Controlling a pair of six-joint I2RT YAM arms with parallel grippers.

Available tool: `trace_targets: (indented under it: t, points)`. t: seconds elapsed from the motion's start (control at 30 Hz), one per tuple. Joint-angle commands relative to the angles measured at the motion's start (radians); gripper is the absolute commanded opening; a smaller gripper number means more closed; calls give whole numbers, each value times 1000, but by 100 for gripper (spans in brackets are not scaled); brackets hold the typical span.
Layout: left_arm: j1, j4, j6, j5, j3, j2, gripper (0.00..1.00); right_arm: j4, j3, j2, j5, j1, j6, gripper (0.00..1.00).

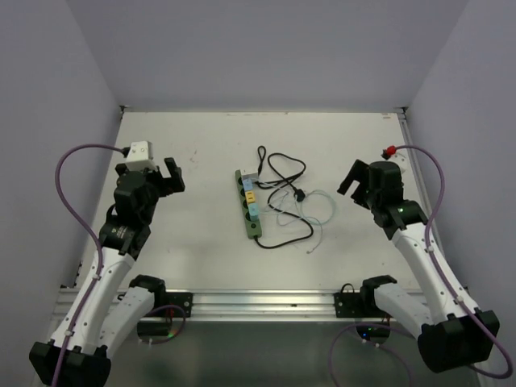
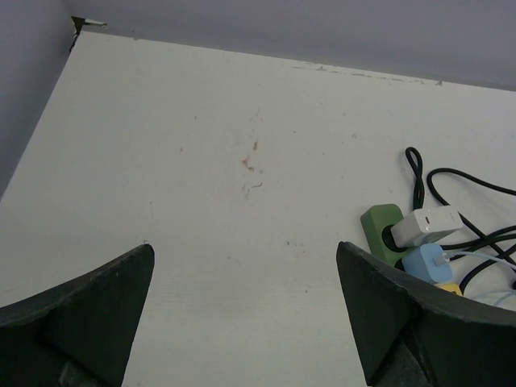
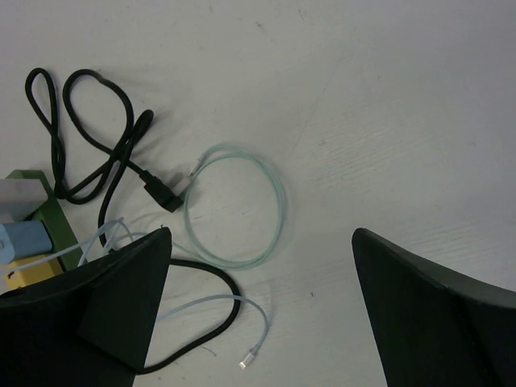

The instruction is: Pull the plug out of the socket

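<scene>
Both wide open and empty, left gripper point(image 1: 167, 179) and right gripper point(image 1: 352, 181) flanked the socket point(image 1: 248, 208) at table point(image 1: 185, 238) centre; we judged one should pin it, the other draw a plug point(image 2: 427, 226) straight out.

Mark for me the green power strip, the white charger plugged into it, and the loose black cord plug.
green power strip point(image 2: 376, 230): left wrist view, its bare green end.
white charger point(image 2: 427, 226): left wrist view, middle of its body.
loose black cord plug point(image 3: 164, 196): right wrist view, the plug head.

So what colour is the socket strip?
Green; the socket strip shows best in the left wrist view.
</scene>
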Motion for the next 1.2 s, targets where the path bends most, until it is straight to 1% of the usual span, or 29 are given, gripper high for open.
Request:
trace_targets:
  t: [0.0, 0.07, 0.13, 0.17, 0.2, 0.27, 0.33, 0.4, 0.47, 0.5, 0.57, 0.63, 0.67, 0.77, 0.8, 0.87, 0.9, 0.93, 0.97, 1.0, 1.07, 1.1, 1.13, 1.17]
  points:
    - [-4, -15, -9, -18, 36, -10, 100, 7, 63, 10, -44, 2, 20, 99]
    - [-4, -21, -18, -38, 32, -18, 100, 18, 44, -12, -79, 2, -2, 99]
    - [-4, -19, -25, -40, 22, -19, 100, 54, 12, -38, -120, 2, -61, 99]
    - [-4, -18, -31, -41, 19, -22, 100, 65, -20, -74, -148, 2, -78, 99]
    - [-4, -16, -34, -40, 19, -21, 100, 80, -36, -94, -233, 2, -125, 99]
    - [-4, -12, -29, -17, 13, -22, 100, 116, -54, -156, -249, 0, -156, 99]
    - [-4, 0, -25, 18, 12, -28, 100, 105, -46, -193, -286, 2, -183, 99]
    - [-4, 10, -26, 40, 9, -35, 100, 96, -31, -239, -306, 2, -201, 99]
    - [-4, 17, -25, 80, 7, -27, 100, 99, -31, -265, -393, 2, -201, 99]
    - [-4, 14, -25, 94, 13, -21, 100, 131, -43, -298, -466, 4, -198, 99]
    - [-6, 14, -23, 117, 18, -19, 100, 178, -101, -331, -524, 4, -178, 99]
    - [-4, 23, -15, 126, 16, -21, 100, 218, -125, -352, -567, 7, -167, 99]
    - [-6, 28, -11, 141, 16, -22, 100, 220, -126, -351, -612, 8, -167, 99]
    - [-4, 28, 11, 163, 27, 7, 100, 203, -106, -319, -674, 42, -201, 99]
    - [-4, 22, 14, 164, 48, 19, 100, 194, -105, -306, -665, 60, -210, 99]
    - [-4, 30, 15, 190, 61, 53, 100, 182, -97, -267, -619, 146, -235, 99]
    - [-4, 42, 15, 207, 76, 66, 100, 179, -92, -253, -528, 186, -241, 99]
    - [-4, 45, 12, 224, 88, 79, 100, 179, -88, -234, -477, 274, -244, 99]
    - [-4, 42, 11, 254, 104, 111, 100, 182, -80, -190, -432, 319, -250, 99]
    - [-6, 31, 9, 262, 137, 128, 100, 188, -74, -168, -341, 397, -253, 99]
    - [-7, 28, 5, 276, 170, 168, 100, 214, -65, -106, -257, 462, -246, 99]
    - [-10, 30, 3, 276, 205, 178, 100, 232, -65, -84, -234, 511, -239, 99]
    - [-14, 31, 0, 276, 223, 201, 100, 281, -65, -63, -232, 530, -232, 99]
    - [-20, 37, -2, 281, 261, 214, 100, 301, -56, -8, -232, 548, -220, 99]
